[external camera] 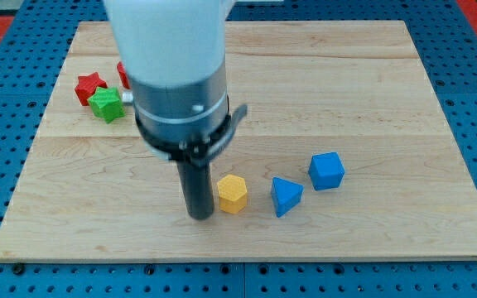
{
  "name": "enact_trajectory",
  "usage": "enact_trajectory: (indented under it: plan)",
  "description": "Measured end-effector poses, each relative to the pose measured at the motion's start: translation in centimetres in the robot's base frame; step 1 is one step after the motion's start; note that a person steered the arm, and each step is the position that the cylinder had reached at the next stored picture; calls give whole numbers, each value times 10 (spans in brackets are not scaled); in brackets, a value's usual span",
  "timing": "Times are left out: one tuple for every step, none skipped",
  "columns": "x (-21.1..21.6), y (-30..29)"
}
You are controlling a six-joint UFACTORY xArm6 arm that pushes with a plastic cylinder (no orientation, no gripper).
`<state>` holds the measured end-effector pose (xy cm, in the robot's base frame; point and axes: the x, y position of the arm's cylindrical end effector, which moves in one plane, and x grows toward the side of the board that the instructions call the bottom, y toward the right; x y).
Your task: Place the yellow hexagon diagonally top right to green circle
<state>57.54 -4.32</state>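
Note:
The yellow hexagon [232, 194] lies on the wooden board [371, 91], a little below its middle. My tip [199, 215] rests on the board just to the view's left of the hexagon, close against it. No green circle shows; the only green block I see is a green star [106, 105] at the view's upper left. The arm's wide body covers part of the board's upper left.
A red star [89, 86] sits next to the green star, and another red block [123, 74] is partly hidden behind the arm. A blue triangle [285, 196] and a blue cube [326, 170] lie to the right of the hexagon.

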Motion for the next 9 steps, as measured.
enact_trajectory:
  plan:
    - [3, 53]
    - [-28, 36]
    - [-56, 19]
    - [-65, 2]
    - [-97, -15]
    - [-63, -18]
    - [-83, -56]
    - [-119, -18]
    - [-149, 4]
